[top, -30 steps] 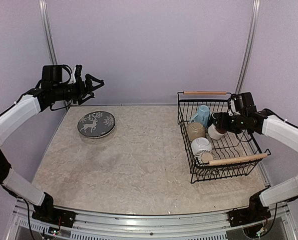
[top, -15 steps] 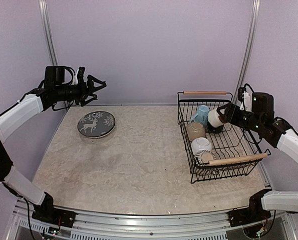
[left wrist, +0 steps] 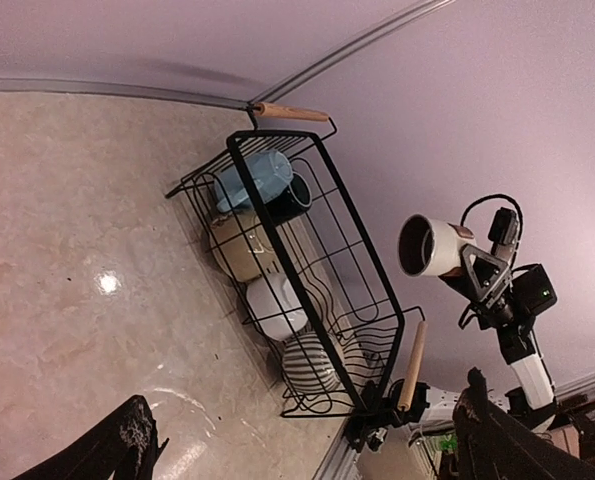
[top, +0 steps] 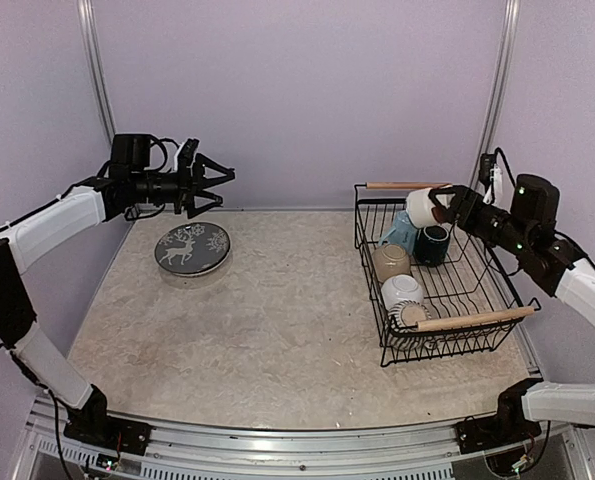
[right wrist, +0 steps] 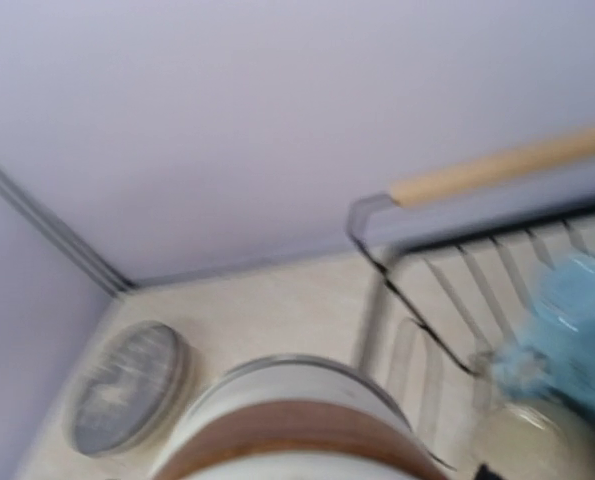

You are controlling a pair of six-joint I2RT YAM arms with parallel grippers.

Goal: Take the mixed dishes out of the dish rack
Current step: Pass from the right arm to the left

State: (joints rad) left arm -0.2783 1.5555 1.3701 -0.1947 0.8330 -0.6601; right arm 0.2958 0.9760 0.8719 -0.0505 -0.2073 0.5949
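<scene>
The right claw (top: 443, 204) is clamped around the brown-white cup (top: 420, 207), the dish rack (top: 474, 320) just below it. Lift-out step; next likely needs carrying it leftward, down onto the table (top: 277, 320). The left claw (top: 223, 187) gapes wide, empty.

A robotics lab test cell.
Plain lilac walls (top: 297, 100) box in a marble-look tabletop (top: 277, 330); an aluminium rail (top: 297, 455) edges its near side, where the left arm (top: 52, 218) and right arm (top: 587, 285) are bolted.

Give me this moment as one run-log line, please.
right hand: shut on brown-white cup, held in air, out of dish rack | left hand: open, empty, raised | deer-pattern plate: on table
</scene>
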